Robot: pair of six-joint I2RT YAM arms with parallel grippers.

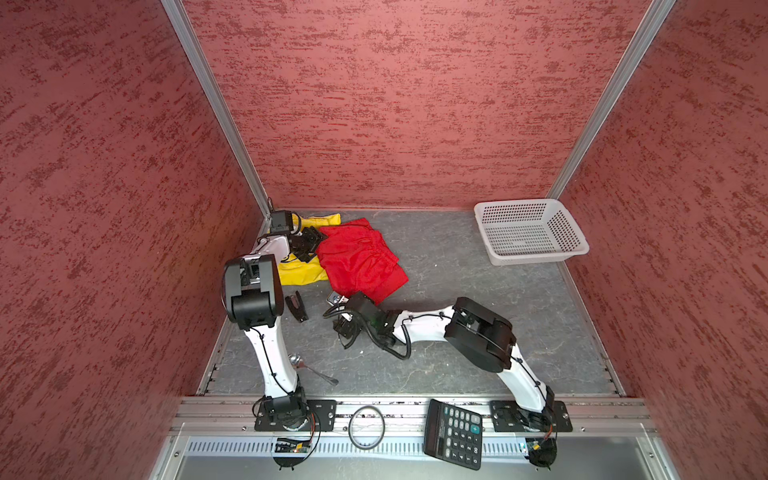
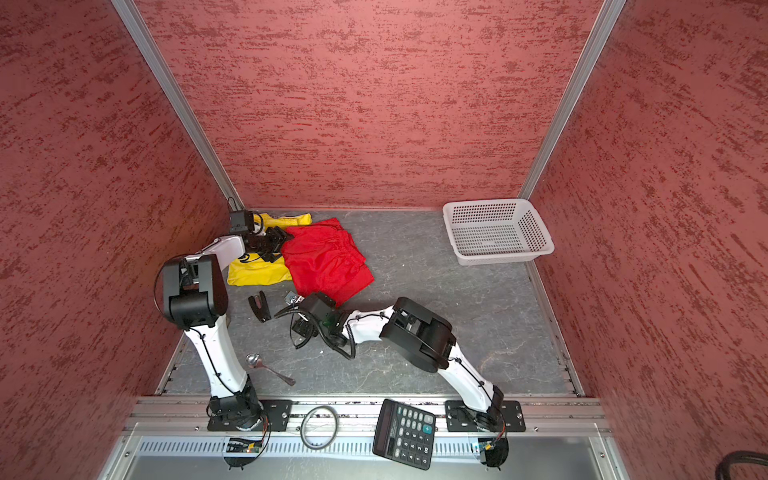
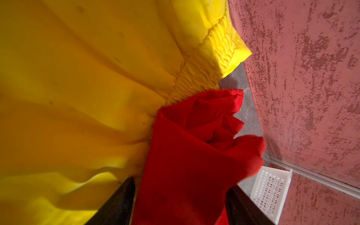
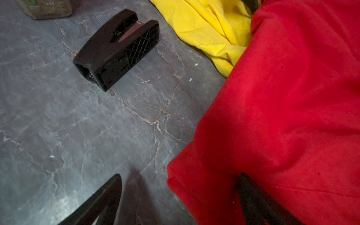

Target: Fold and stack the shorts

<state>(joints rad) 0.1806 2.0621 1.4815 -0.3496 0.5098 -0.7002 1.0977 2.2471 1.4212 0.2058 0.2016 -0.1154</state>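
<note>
The red shorts lie rumpled at the far left of the table, overlapping the yellow shorts to their left. My left gripper stands jaws apart around a bunched red fold at the far-left edge; my right gripper, also apart, straddles the near corner. I judge both should pinch red cloth only, no yellow beneath, then lift evenly so the pair comes clear.
</note>
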